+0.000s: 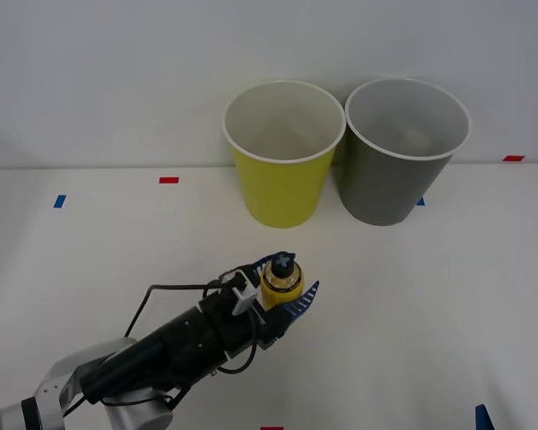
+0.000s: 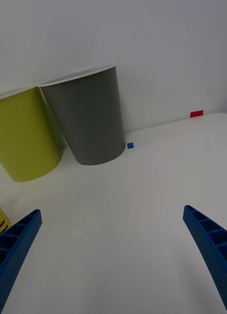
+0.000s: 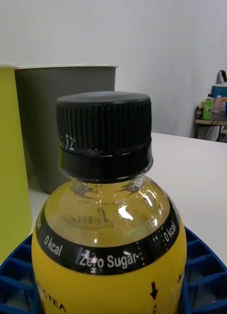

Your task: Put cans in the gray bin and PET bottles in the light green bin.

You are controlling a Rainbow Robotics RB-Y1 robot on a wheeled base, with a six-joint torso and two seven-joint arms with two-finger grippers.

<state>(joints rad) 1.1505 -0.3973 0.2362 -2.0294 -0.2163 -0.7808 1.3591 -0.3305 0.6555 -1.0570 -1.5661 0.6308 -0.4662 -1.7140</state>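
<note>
A small PET bottle [image 1: 281, 283] with yellow contents and a black cap [image 3: 103, 125] stands upright near the middle of the white table. My left gripper [image 1: 285, 281] is closing on the bottle, one blue finger on each side of its body [image 3: 108, 245]. Behind it the light green bin [image 1: 282, 184] and the gray bin [image 1: 396, 175] stand side by side against the wall, green on the left. My right gripper [image 2: 113, 260] hovers open over the table to the right, its finger [image 1: 484, 418] showing at the front edge. The cans are out of view.
Red tape marks [image 1: 169, 180] and blue tape marks [image 1: 59, 201] dot the table. A white wall rises just behind the bins. Bare table lies between the bottle and the bins and across the right half [image 2: 143, 196].
</note>
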